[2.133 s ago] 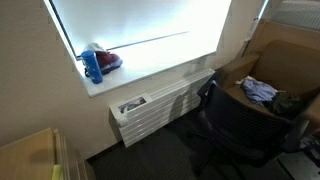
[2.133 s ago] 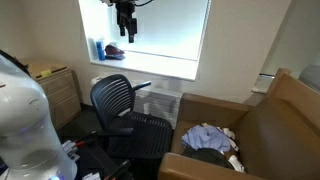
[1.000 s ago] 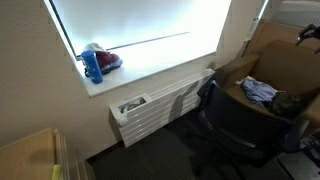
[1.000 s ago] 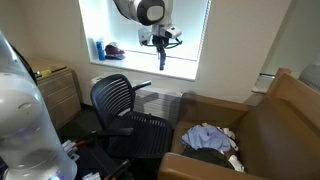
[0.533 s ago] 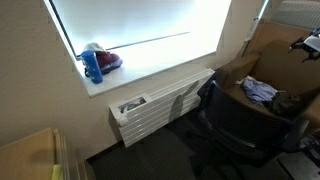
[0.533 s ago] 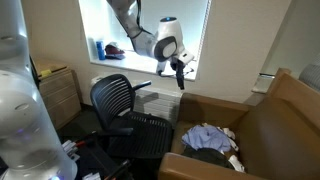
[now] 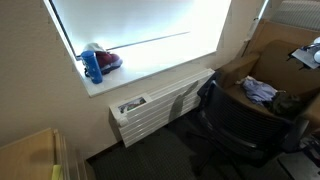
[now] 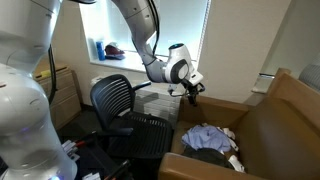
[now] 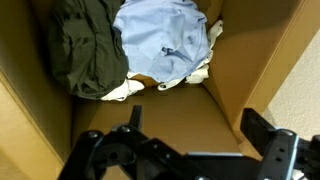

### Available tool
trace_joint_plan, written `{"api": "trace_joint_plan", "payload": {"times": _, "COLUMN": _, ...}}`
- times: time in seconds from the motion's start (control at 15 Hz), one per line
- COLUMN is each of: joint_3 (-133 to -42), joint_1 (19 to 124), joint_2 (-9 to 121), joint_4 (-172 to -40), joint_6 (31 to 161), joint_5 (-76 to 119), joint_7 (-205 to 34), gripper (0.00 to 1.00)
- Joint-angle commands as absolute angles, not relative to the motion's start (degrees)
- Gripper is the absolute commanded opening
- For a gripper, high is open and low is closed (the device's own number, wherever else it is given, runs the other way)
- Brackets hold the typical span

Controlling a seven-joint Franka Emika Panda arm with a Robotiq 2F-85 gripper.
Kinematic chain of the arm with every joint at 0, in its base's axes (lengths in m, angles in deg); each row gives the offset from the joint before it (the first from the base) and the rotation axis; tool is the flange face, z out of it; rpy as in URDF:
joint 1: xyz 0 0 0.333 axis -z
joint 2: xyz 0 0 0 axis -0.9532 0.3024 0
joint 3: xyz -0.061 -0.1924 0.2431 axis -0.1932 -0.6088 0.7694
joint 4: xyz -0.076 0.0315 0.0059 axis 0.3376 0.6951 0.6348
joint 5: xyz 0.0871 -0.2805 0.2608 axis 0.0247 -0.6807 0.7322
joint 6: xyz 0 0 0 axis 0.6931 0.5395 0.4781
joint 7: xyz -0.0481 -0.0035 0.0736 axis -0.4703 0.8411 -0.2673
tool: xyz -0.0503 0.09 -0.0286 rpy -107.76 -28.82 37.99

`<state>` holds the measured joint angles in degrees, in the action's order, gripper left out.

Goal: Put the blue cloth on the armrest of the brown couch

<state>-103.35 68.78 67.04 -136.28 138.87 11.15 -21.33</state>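
The blue cloth (image 9: pixel 165 38) lies crumpled on the seat of the brown couch (image 9: pixel 170 110), next to a dark green cloth (image 9: pixel 85 50) and a bit of white fabric. It shows in both exterior views (image 8: pixel 206 134) (image 7: pixel 260 90). My gripper (image 9: pixel 195 118) is open and empty, hovering above the bare seat a short way from the blue cloth. In an exterior view it hangs over the couch's armrest (image 8: pixel 215 103) at the window side (image 8: pixel 192 90). It sits at the frame edge in an exterior view (image 7: pixel 306 52).
A black office chair (image 8: pixel 120 105) stands between the couch and the window wall. A white radiator (image 7: pixel 160 105) sits under the sill, which holds a blue bottle (image 7: pixel 93 65) and a red object. A wooden cabinet (image 8: pixel 55 90) stands by the wall.
My arm has swung from in front of the window across and down toward the couch. The gripper now hangs over the couch seat. The cloths have not moved.
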Motion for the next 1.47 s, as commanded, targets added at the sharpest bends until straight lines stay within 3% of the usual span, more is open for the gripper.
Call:
{"api": "trace_joint_plan", "payload": {"times": 0.0, "joint_3": -103.1, "joint_1": 69.1, "joint_2": 68.0, "joint_4": -135.5, "joint_6": 138.8, "joint_5": 11.2, "joint_7": -21.6, "gripper": 1.00}}
{"api": "trace_joint_plan", "payload": {"times": 0.33, "joint_3": -107.9, "joint_1": 65.6, "joint_2": 86.8, "joint_4": -117.3, "joint_6": 120.6, "joint_5": 20.7, "joint_7": -17.9, "gripper": 1.00}}
{"api": "trace_joint_plan", "payload": {"times": 0.93, "joint_3": -105.2, "joint_1": 71.5, "joint_2": 108.0, "joint_4": -87.8, "joint_6": 92.7, "joint_5": 22.5, "joint_7": -12.3, "gripper": 1.00}}
{"api": "trace_joint_plan", "payload": {"times": 1.0, "joint_3": -105.8, "joint_1": 69.8, "joint_2": 105.0, "joint_4": -95.2, "joint_6": 99.1, "joint_5": 21.3, "joint_7": -11.7, "gripper": 1.00}}
{"api": "trace_joint_plan", "payload": {"times": 1.13, "joint_3": -105.4, "joint_1": 70.7, "joint_2": 107.1, "joint_4": -90.5, "joint_6": 95.1, "joint_5": 21.1, "joint_7": -11.6, "gripper": 1.00}}
{"api": "trace_joint_plan", "payload": {"times": 1.27, "joint_3": -105.4, "joint_1": 70.9, "joint_2": 106.9, "joint_4": -92.0, "joint_6": 101.9, "joint_5": 21.9, "joint_7": -9.7, "gripper": 1.00}}
{"api": "trace_joint_plan", "payload": {"times": 1.4, "joint_3": -105.3, "joint_1": 72.1, "joint_2": 112.7, "joint_4": -85.5, "joint_6": 101.6, "joint_5": 22.5, "joint_7": -7.1, "gripper": 1.00}}
